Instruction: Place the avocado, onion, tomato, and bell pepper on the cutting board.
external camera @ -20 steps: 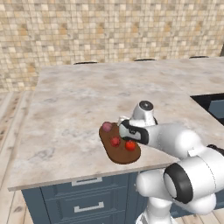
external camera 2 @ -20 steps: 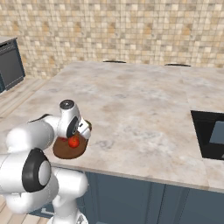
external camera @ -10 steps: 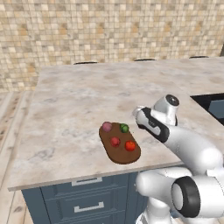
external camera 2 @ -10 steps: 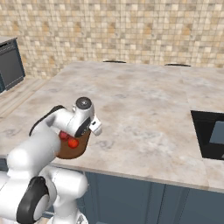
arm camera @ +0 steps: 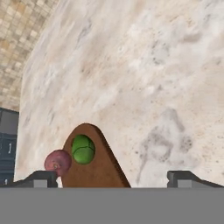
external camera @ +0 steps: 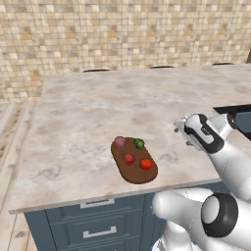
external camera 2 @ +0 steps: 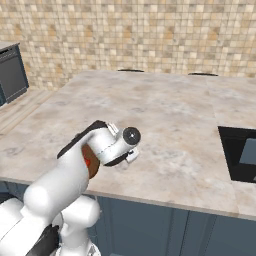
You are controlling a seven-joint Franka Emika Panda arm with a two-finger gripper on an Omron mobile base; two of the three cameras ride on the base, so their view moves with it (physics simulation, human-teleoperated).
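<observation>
Showing no readable writing, the frames hold a beige marbled counter [external camera: 88, 122] over blue-grey drawers [external camera: 93, 223] at the bottom. One board [external camera: 134, 166] lies low centre in the left base view with four items: tomato [external camera: 145, 163], pepper [external camera: 129, 158], onion [external camera: 119, 142], avocado [external camera: 139, 143]. At right, the gripper [external camera: 184, 128] hangs spread wide, holding nothing. A tan tiled wall [external camera: 122, 34] fills the top.

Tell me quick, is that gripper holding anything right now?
Gripper: open and holding nothing, above the counter beside the board.
</observation>
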